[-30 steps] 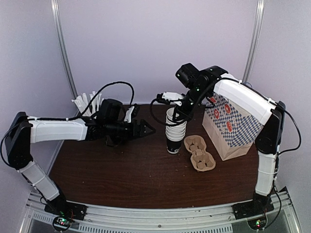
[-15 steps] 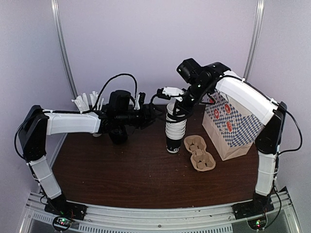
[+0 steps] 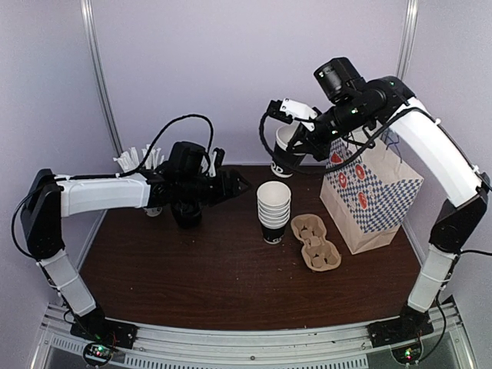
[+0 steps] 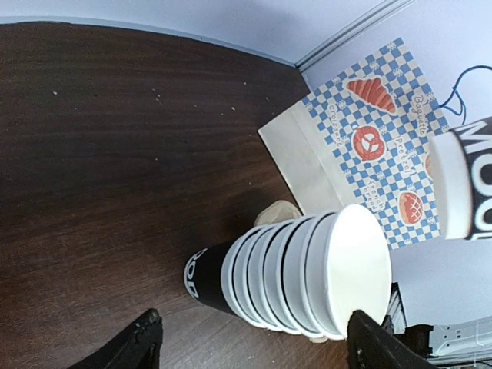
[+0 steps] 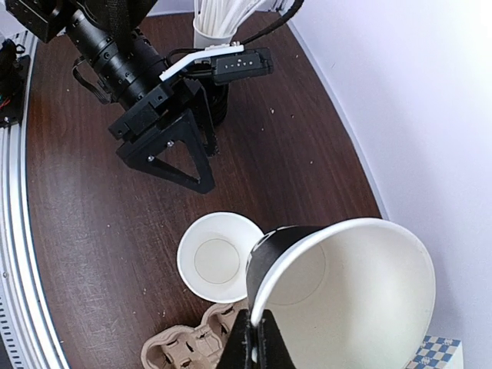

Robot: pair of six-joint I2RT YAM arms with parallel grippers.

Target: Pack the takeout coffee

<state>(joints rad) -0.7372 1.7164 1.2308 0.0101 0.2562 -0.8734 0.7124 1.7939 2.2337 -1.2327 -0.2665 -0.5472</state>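
Note:
No lidded takeout coffee is in view. My right gripper (image 3: 297, 143) (image 5: 257, 329) is shut on the rim of a lidless paper cup (image 3: 284, 156) (image 5: 361, 296) (image 4: 463, 184), white above and black below. It holds the cup tilted in the air above and behind the stack of lidless cups (image 3: 274, 209) (image 4: 307, 273) (image 5: 219, 257). My left gripper (image 3: 240, 184) (image 4: 254, 327) is open and points at that stack from the left. Its fingers stand wide apart and hold nothing.
A cardboard cup carrier (image 3: 317, 242) (image 5: 192, 350) lies right of the stack. A blue-checked paper bag (image 3: 369, 200) (image 4: 361, 146) stands behind it. A white cup of sticks (image 3: 142, 161) (image 5: 223, 19) sits at the back left. A dark object (image 3: 187, 214) stands under the left arm.
The right gripper has lifted the top cup off the stack, up and to the right. The left arm has moved back a little, its open gripper still pointing toward the stack.

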